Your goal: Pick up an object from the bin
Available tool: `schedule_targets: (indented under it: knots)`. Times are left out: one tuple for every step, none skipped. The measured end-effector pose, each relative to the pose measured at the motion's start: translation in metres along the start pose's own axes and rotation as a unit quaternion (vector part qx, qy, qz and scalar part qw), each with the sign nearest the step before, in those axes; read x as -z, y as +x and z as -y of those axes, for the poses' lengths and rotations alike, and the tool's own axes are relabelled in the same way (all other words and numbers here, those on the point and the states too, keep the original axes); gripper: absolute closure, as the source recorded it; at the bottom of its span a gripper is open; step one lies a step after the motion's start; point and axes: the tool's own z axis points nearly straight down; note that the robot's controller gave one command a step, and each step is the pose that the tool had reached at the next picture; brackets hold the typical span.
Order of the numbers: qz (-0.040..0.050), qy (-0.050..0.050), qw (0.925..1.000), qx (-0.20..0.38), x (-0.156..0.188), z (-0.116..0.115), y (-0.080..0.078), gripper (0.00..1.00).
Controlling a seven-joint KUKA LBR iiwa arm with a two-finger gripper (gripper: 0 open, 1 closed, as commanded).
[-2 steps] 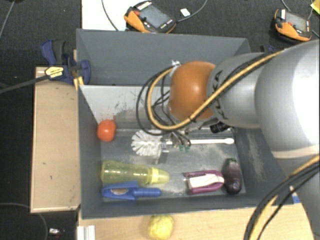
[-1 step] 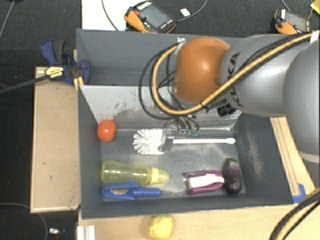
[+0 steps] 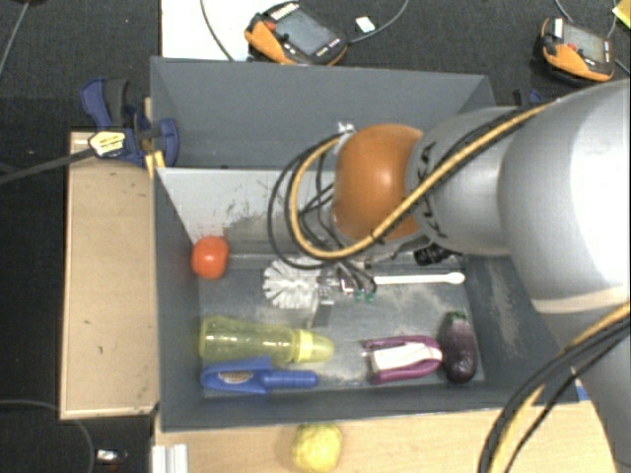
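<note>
Six small things are lying loose on the floor of the grey metal bin (image 3: 296, 106). The gripper (image 3: 333, 296) is hanging low among them, right over the white brush (image 3: 288, 286), where its bristle head is meeting its long white handle. The arm (image 3: 552, 195) is reaching in from the right. Its orange wrist cover (image 3: 380, 180) and looped cables (image 3: 296, 220) are hiding most of the gripper, so it cannot be told whether it is open or shut, nor whether it is touching the brush.

Taking the brush as the landmark, an orange ball (image 3: 209, 257) is sitting left of its bristles, by the bin's left wall. A yellow-green bottle (image 3: 261, 343) is lying on its side on the near side of the bristles, and a blue clip (image 3: 258, 377) is lying just on the near side of the bottle. On the near side of the handle a pink and white object (image 3: 402, 359) is resting, its kind unclear. A dark purple toy eggplant (image 3: 458, 348) is lying just beside it, under the handle's far end.

As a judgement, the task is looking to be in its early part. The approach is appearing done and the brush is the likeliest pick, while the grasp and the lift out of the bin are remaining.
</note>
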Motion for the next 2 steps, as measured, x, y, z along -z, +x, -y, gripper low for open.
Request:
schedule_targets:
  knots:
    - [0.0142,-0.003,0.9998,0.017,-0.0013,-0.0045,-0.0082,0.00]
    - [0.0043,-0.001,1.0000,0.003,0.0003,-0.0006,-0.0024,1.00]
